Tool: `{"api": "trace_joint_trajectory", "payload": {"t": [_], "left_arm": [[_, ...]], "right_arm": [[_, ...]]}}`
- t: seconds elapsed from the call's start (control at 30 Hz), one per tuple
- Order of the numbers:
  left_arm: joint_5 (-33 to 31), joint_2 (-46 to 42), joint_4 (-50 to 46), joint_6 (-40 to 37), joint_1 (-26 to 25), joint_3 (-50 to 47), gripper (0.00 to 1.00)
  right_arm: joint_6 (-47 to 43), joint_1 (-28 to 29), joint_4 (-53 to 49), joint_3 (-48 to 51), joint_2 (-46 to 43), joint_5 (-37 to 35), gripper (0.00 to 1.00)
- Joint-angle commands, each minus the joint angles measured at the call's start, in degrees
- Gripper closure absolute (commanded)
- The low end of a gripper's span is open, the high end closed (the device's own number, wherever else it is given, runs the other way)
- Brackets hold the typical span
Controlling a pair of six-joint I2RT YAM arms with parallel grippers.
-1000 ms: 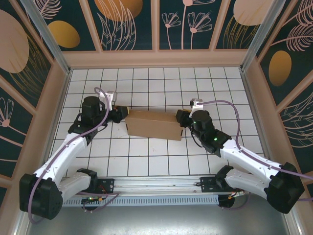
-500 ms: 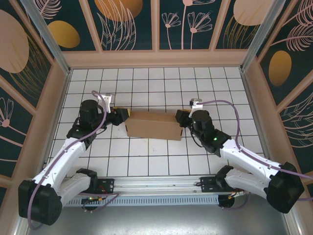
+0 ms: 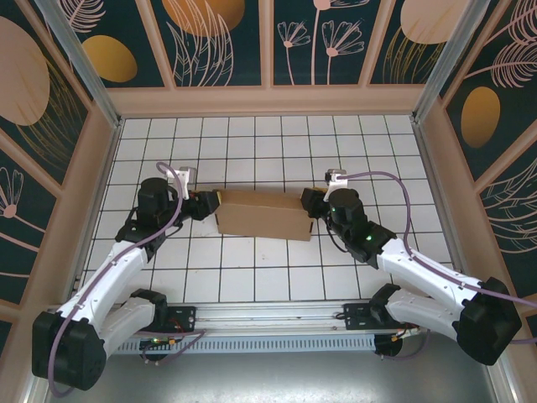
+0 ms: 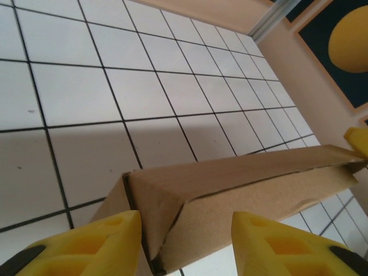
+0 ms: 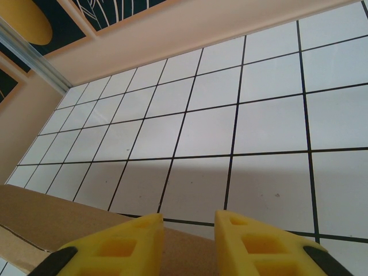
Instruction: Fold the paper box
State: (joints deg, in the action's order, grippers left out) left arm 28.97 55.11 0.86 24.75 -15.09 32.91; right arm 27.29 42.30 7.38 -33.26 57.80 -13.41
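Observation:
The paper box (image 3: 264,214) lies folded into a long brown block across the middle of the tiled floor. My left gripper (image 3: 212,201) is at its left end. In the left wrist view its yellow fingers (image 4: 86,247) stand apart on either side of the box's end corner (image 4: 241,184), with a gap at the right finger, so the left gripper (image 4: 185,215) is open. My right gripper (image 3: 312,204) sits at the box's right end. In the right wrist view the right gripper (image 5: 188,217) shows a narrow gap above the cardboard (image 5: 52,221), with nothing pinched in it.
White tiles with black lines stretch behind and in front of the box (image 3: 252,151). Beige walls (image 3: 268,101) enclose the floor on three sides. A metal rail (image 3: 268,315) with the arm bases runs along the near edge.
My left gripper has opened and stayed at the box's end. The box and the right arm have stayed where they were.

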Motion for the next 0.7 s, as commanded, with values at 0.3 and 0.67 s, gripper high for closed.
{"api": "trace_joint_trajectory", "payload": {"t": [0.3,0.67], "left_arm": [[10.81,-2.5,10.56,5.41,0.21,-4.5,0.63],[-3.12,-6.75,1.89,3.08,0.22,-3.33,0.57]], "right_arm": [[-0.14,0.05,-8.48,2.14,3.27,1.88,0.72],[0.49,0.01,-9.71,1.86,2.68,3.04,0.75]]}}
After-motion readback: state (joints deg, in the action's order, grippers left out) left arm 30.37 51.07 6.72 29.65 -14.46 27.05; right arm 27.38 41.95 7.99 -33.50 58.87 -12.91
